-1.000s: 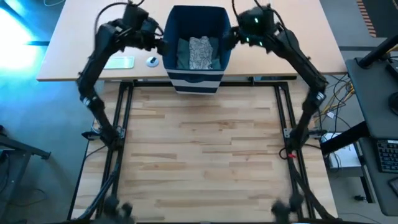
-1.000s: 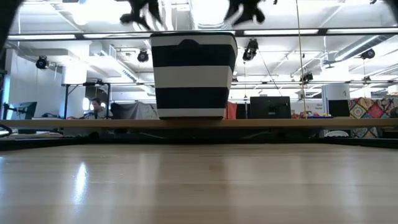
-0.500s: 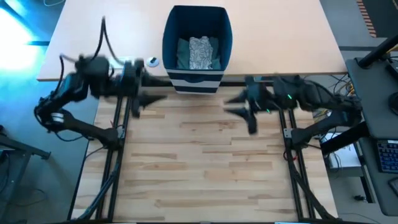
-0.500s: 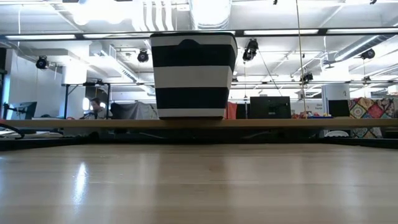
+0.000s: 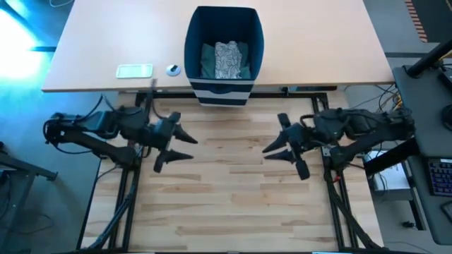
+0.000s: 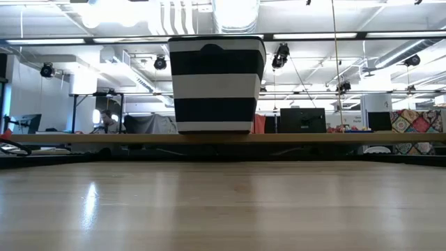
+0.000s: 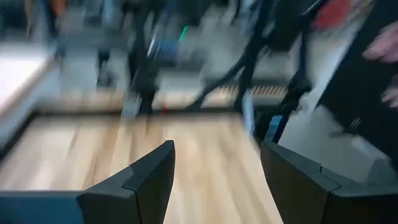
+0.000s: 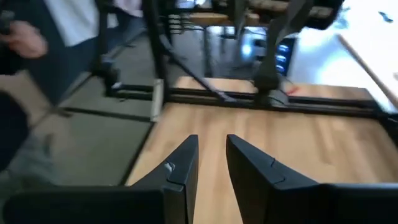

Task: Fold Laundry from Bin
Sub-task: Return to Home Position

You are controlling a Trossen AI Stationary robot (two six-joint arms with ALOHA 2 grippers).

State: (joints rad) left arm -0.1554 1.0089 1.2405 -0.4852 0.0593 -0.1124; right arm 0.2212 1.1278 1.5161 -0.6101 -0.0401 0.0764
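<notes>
Laundry (image 5: 226, 60) is held in the bin (image 5: 223, 92), mouth-up at the desk's (image 5: 325, 42) near edge, long axis unclear; left gripper (image 7: 216, 147) is parted and right gripper (image 8: 211, 138) nearly closed, both empty.

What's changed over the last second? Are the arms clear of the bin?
Both arms pulled back from the bin's sides toward their bases. The left gripper and right gripper now hang over the wooden table, the left partly open and the right nearly closed, holding nothing. The bin stayed on the far desk with the laundry inside.
</notes>
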